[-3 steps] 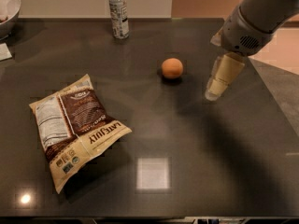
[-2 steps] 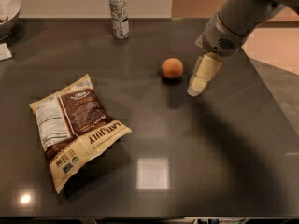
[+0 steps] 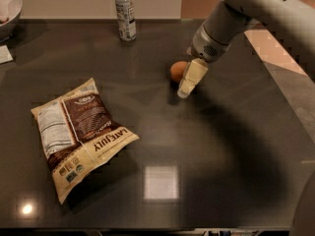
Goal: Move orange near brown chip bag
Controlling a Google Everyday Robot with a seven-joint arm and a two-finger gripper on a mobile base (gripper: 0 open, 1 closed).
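Gripper [image 3: 184,90], its opening not discernible, stands just beside the orange [image 3: 176,71] at its 3 o'clock; brown chip bag [image 3: 81,132] lies well apart at 8 o'clock.

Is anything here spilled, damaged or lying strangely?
Nothing stands out. The flat brown chip bag looks intact, the clear plastic bottle stands upright, and the gripper hangs beside the small round orange.

We find the orange [image 3: 176,71] on the table [image 3: 236,146], with the gripper [image 3: 189,81] just beside it at 3 o'clock. The brown chip bag [image 3: 81,134] lies well apart at the orange's 8 o'clock — the bottle [image 3: 125,14] stands at 11.
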